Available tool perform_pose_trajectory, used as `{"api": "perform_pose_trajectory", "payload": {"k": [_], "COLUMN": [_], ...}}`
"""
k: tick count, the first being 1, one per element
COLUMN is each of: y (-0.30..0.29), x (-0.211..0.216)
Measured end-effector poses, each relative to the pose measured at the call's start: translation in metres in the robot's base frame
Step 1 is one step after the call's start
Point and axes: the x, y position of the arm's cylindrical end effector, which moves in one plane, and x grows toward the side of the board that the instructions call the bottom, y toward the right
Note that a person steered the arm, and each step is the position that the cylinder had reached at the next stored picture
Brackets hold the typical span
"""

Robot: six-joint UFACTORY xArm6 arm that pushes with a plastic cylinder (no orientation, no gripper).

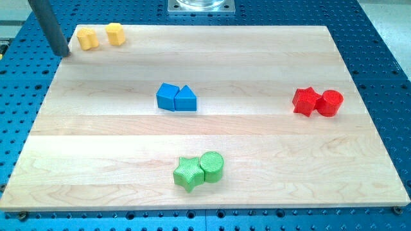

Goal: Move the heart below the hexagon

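My tip (62, 54) holds nothing; being a bare rod, it only pushes. It sits at the board's (257, 135) top-left corner, just left of two yellow blocks: one (87, 39) looks like the heart, the other (115, 33) the hexagon, right of it. Open wood lies below them.

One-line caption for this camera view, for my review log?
My tip sits at the wooden board's top-left corner, just left of the yellow heart and yellow hexagon; blue, red and green pairs lie untouched.
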Motion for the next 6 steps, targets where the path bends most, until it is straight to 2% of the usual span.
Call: {"api": "perform_pose_trajectory", "payload": {"k": [4,5,6], "y": [0.034,0.034,0.061], "x": [-0.041,-0.065,-0.036]}}
